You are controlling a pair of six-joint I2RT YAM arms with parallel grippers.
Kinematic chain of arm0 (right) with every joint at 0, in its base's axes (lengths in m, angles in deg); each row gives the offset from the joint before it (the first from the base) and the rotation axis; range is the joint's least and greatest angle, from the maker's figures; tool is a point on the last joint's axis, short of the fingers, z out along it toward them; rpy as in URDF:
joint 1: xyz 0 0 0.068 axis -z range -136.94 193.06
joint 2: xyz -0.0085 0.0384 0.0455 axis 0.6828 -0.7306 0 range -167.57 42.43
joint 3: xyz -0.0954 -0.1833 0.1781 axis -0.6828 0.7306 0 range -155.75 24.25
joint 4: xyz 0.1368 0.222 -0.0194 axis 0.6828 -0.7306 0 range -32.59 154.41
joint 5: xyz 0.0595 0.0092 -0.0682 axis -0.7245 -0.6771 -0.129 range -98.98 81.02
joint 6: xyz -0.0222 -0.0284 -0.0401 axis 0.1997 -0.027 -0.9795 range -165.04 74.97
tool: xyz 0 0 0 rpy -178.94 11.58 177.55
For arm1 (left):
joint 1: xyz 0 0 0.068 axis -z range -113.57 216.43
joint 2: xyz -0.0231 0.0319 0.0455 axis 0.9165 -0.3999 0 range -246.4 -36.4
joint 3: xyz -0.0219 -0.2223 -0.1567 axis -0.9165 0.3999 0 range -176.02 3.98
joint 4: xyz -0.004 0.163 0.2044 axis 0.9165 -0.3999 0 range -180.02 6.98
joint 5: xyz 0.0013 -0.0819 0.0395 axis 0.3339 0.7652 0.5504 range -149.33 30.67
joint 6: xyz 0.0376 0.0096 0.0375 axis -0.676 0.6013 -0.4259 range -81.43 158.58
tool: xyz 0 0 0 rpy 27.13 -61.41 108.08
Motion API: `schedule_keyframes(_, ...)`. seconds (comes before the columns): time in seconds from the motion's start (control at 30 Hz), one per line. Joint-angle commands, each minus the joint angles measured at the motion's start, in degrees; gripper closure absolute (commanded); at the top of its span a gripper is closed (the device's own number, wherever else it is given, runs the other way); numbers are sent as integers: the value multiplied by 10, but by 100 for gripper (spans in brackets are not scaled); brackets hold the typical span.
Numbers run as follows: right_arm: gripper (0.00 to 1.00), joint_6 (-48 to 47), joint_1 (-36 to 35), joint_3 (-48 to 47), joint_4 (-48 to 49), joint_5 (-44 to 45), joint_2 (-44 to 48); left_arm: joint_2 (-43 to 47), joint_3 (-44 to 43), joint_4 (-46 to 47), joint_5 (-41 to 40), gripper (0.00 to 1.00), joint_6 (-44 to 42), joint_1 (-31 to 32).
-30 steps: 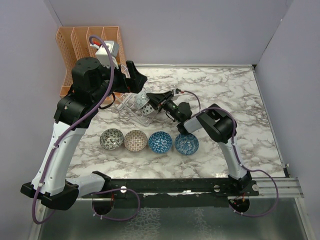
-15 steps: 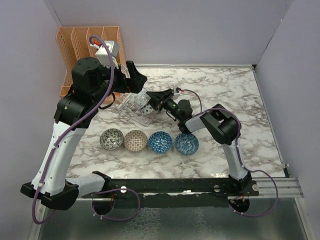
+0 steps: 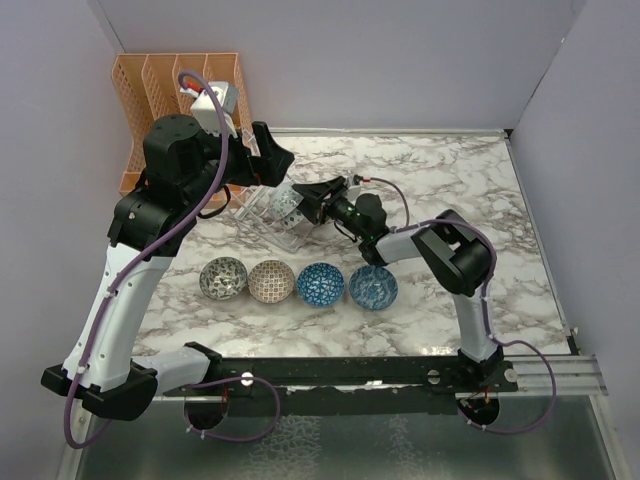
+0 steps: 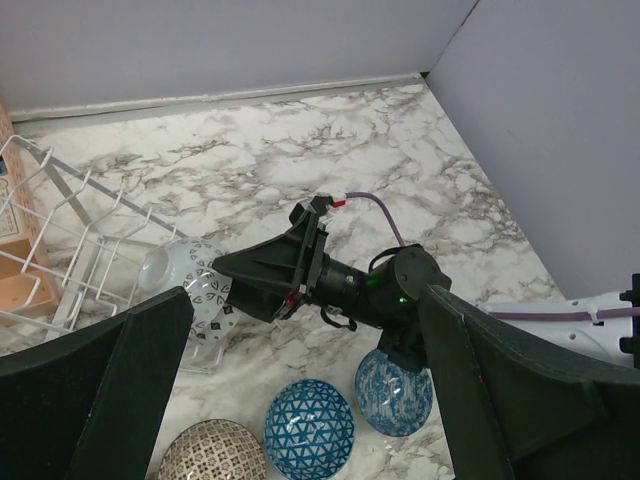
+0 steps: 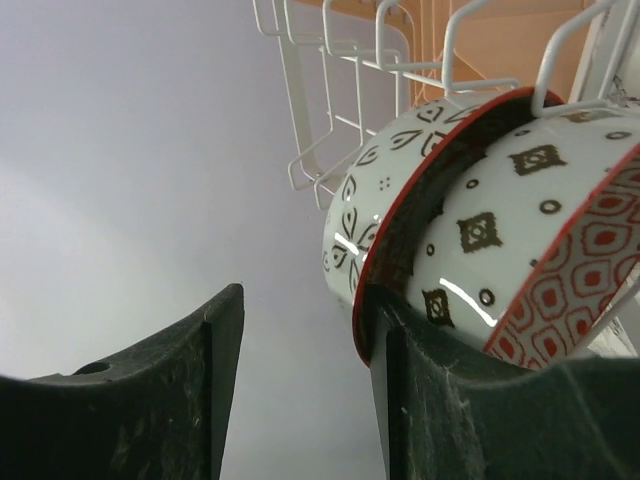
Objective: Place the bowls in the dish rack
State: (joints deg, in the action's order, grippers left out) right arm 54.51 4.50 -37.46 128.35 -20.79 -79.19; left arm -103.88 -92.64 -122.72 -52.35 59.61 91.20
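Two red-rimmed bowls stand on edge in the dish rack (image 5: 322, 60), the farther bowl (image 5: 385, 215) behind the nearer bowl (image 5: 520, 225). My right gripper (image 5: 300, 370) is open, its right finger (image 5: 450, 400) against the bowls' rims and the farther bowl's rim between its fingers. In the top view the right gripper (image 3: 312, 198) is at the rack (image 3: 250, 208). On the table lie a grey-black bowl (image 3: 223, 277), a beige bowl (image 3: 271, 281) and two blue bowls (image 3: 320, 284) (image 3: 373, 287). My left gripper (image 3: 272, 160) hangs open and empty above the rack.
An orange perforated organiser (image 3: 160, 85) stands in the back left corner behind the rack. Walls close the back and both sides. The left wrist view shows the rack (image 4: 60, 230) at far left and the right arm's cable (image 4: 375, 212).
My right gripper has opened further but hardly moved, and its elbow has swung right. The bowl at its tip has tipped more upright. The left arm has not moved.
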Motion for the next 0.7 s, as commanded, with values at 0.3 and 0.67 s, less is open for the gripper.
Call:
schedule_keyframes(0.3, 48, -2, 4, 57, -70, -12, 80, 16, -4, 1, -11, 1, -4, 2)
schedule_keyframes(0.67, 48, -24, 16, 91, -126, -15, 146, 16, -3, 1, -11, 1, -4, 3)
